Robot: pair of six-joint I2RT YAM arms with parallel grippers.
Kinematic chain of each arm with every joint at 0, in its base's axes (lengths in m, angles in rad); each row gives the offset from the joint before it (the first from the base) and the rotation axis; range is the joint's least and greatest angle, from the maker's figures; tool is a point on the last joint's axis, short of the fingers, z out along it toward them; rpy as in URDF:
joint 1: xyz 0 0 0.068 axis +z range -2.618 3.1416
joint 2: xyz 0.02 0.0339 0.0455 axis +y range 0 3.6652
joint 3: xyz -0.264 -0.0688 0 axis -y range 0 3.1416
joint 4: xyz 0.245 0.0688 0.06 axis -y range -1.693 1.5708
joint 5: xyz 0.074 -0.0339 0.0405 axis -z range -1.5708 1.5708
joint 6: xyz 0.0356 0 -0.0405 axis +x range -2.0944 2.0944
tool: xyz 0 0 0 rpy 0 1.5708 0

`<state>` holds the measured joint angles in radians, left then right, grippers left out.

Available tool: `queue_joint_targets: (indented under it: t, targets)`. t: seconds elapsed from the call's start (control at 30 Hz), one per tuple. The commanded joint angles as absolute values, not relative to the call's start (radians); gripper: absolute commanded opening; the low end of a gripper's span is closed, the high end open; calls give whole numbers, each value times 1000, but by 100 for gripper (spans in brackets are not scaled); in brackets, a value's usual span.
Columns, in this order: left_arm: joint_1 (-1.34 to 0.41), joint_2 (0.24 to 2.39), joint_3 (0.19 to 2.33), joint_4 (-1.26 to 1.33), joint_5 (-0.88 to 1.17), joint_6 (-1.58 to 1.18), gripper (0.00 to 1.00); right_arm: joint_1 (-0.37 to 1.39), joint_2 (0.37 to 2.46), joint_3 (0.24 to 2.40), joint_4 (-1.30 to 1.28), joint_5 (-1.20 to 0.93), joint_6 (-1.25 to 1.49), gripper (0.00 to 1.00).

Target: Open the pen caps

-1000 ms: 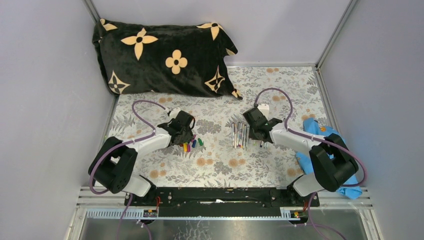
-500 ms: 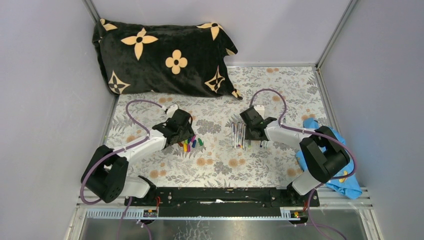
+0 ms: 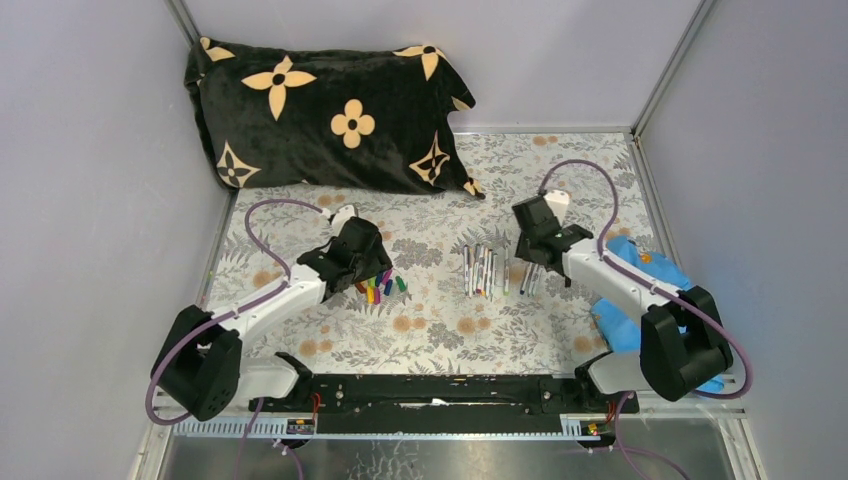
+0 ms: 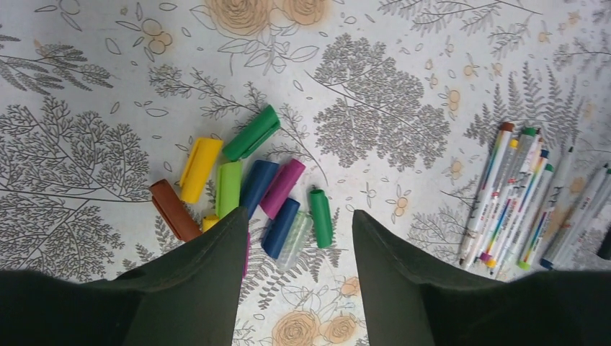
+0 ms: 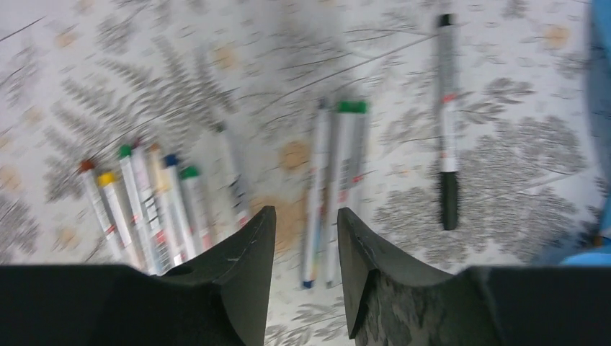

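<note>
Right gripper [image 5: 306, 216] swung right, still over pens [image 5: 155, 209]; jaws now apart, empty. Left gripper [image 4: 300, 214] widened, empty, above cap pile [image 4: 248, 184], well left of pens. Probably between pens.

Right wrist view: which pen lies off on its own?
The pen with the long black end, far right, lying alone. The other pens lie bunched side by side to its left.

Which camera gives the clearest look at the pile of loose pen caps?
The left wrist view: the pen caps lie close below it, each colour and outline separable. The top external view shows them only as a tiny coloured cluster. The right wrist view shows none, only pens.
</note>
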<state>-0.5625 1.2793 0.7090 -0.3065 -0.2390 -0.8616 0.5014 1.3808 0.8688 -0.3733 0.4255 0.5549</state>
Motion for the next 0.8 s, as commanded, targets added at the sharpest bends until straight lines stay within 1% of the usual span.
queue_joint_targets:
  t: [0.0,0.17,0.37,0.53,0.77]
  targets:
    - [-570,1241,716,-245,-183,-860,61,359,1365,898,-462,476,548,43]
    - [-577,1222,704,-195,-131,-864,62,228,1407,896,-439,454,483,44]
    - [-584,1203,701,-182,-101,-862,62,155,1524,938,-408,453,428,44]
    - [-586,1186,686,-164,-88,-867,62,93,1607,963,-363,410,378,44]
    - [-586,1195,682,-136,-79,-871,63,57,1705,1014,-329,351,326,44]
